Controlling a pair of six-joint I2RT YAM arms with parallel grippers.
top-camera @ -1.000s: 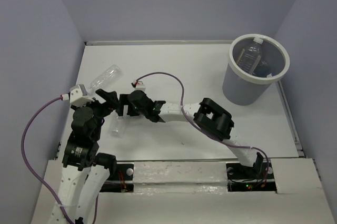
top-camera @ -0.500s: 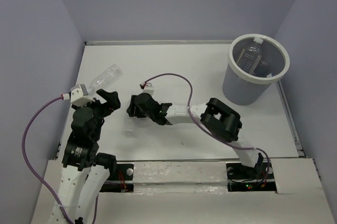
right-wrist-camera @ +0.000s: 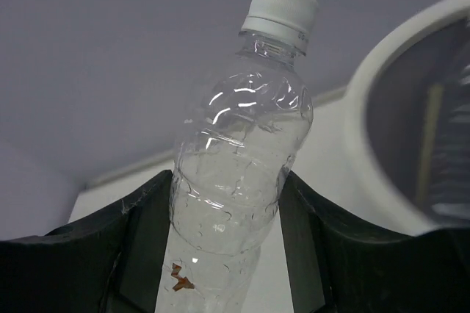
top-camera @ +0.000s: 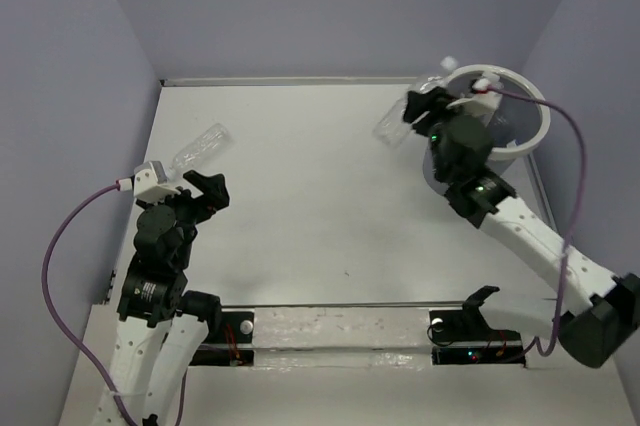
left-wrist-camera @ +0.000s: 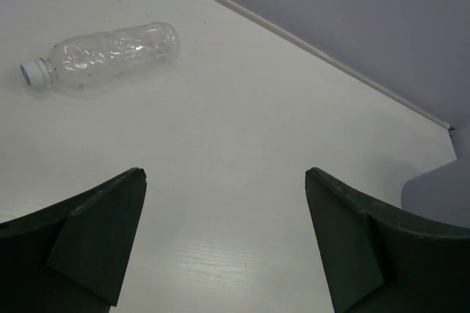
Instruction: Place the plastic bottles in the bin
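Jaws of the right gripper clamp a clear white-capped plastic bottle, raised just beside the white rim of the round grey bin. Over the white table the left gripper hangs wide open; another clear plastic bottle lies there sideways.

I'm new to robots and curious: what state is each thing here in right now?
Bin: upright, open-topped.
Held bottle: capped, in the air near the bin's rim.
Loose bottle: capped, lying on its side on the table.
Right gripper: shut on that held bottle.
Left gripper: open, empty.
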